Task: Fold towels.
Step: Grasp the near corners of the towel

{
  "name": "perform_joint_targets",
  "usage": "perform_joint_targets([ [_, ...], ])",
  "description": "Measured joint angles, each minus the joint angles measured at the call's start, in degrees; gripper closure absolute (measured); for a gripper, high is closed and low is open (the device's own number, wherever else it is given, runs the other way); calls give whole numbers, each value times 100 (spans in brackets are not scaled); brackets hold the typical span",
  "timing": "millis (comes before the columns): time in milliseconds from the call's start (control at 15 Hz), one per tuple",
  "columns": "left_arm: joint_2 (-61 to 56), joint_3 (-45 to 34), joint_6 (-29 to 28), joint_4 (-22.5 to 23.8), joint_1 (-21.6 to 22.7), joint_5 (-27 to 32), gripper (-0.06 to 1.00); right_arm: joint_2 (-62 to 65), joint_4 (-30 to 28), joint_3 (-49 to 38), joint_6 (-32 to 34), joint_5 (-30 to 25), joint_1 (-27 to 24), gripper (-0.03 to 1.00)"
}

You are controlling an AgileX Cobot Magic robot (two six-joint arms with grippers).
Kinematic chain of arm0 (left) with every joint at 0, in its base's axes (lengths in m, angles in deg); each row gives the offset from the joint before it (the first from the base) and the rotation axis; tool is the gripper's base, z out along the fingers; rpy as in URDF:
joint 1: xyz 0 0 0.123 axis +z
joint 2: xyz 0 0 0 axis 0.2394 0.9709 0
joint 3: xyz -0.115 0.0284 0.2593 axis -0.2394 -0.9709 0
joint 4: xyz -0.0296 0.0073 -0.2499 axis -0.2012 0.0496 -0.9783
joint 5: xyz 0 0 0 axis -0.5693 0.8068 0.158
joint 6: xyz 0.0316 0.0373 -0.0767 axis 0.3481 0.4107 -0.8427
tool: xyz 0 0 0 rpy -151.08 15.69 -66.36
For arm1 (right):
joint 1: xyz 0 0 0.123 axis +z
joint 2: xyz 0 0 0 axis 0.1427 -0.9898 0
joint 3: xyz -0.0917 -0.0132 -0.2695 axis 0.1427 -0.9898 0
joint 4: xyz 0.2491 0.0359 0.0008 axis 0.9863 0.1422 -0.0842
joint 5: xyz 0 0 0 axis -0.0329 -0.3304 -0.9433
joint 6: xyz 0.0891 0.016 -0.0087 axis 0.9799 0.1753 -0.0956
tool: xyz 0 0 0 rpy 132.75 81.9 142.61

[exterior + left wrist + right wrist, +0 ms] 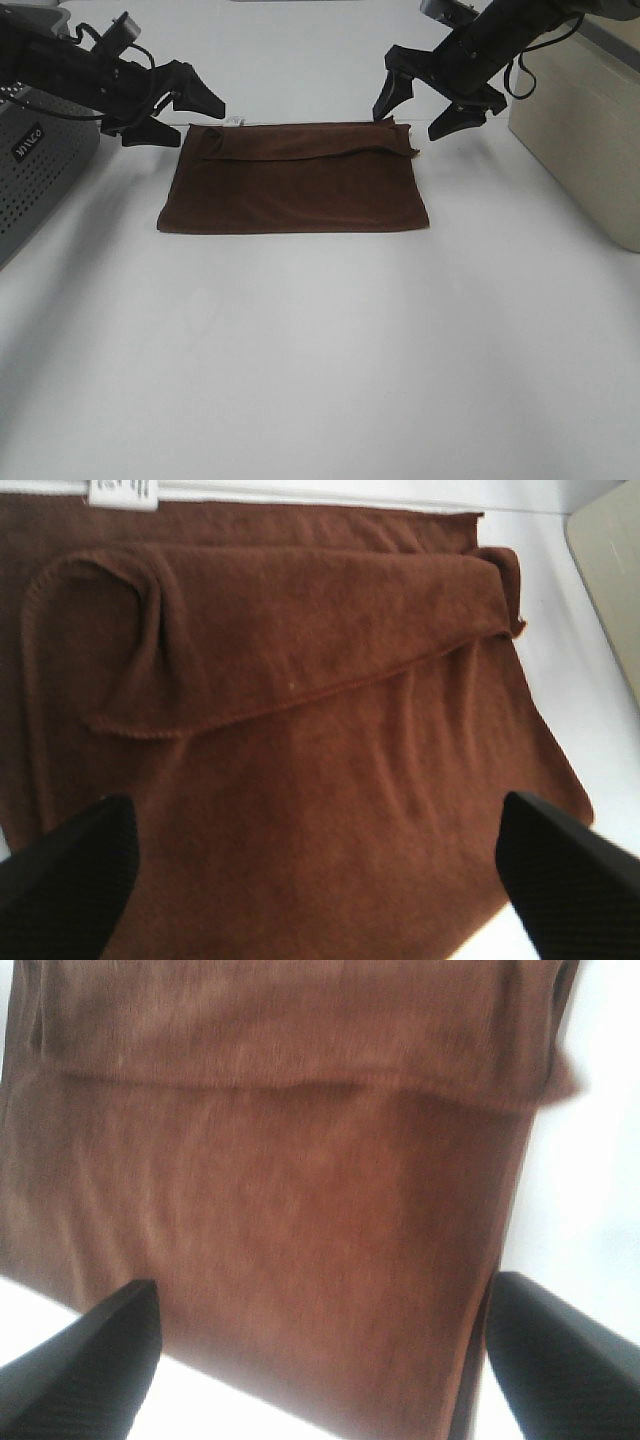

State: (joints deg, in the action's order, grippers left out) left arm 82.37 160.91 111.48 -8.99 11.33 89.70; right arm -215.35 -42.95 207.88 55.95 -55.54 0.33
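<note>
Grey box sat outboard of the left claw, on the table.

Left claw: jaws spread wide, nothing held. It hung just outside the towel's far-left corner. The white tag lay just inboard of its fingertips.

Towel: brown, flat on the table, spanning the gap between the two claws and reaching toward the camera from both. A crooked flap was folded over along the edge nearest the claws, bunched at the left-claw end.

Right claw: jaws spread wide, nothing held. It stood over the towel's far-right corner, with one fingertip close to the cloth; contact could not be told. The right wrist view was blurred.

Beige bin stood outboard of the right claw.
</note>
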Motion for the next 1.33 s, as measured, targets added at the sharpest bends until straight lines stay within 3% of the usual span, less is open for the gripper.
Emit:
perform_joint_targets([
  [200, -23, -52, -418, 103, 0, 567, 3, 23, -223, 6, 401, -642, 0, 14],
  [400, -550, -1049, -476, 138, 0, 166, 3, 97, -573, -189, 584, -985, 0, 17],
  [667, -1381, -2613, -498, 160, 0, -859, 3, 464, -418, -1346, 527, -682, 0, 17],
  [1333, -1272, -2727, -498, 160, -29, -1421, 4, 424, -206, -1581, 235, 52, 6, 17],
])
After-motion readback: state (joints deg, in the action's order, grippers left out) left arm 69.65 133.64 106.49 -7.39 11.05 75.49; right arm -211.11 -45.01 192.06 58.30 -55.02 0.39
